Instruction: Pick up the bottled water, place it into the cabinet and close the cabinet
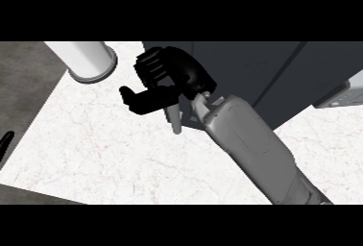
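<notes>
Right hand (170,79) sits at upper middle, over the left edge of the dark cabinet (284,67), its grey forearm coming up from the lower right. Fingers (154,61) are bent inward, thumb sticks out to the left, and nothing shows inside the grasp. A grey bar handle (174,120) hangs just below the hand; its upper end meets the underside of the hand, can't tell if it is gripped. Cabinet front reads as flat dark panels, inside not visible. White cylinder with a grey rim (86,60) stands upright on the white marble counter (106,153) at upper left, just beside the hand but apart from it; can't tell if this is the bottled water, no other bottle-like thing in view. Left hand (4,143) is only a black sliver at the left edge, state can't be told. Light grey boxy object (342,95) at the right edge beside the cabinet
</notes>
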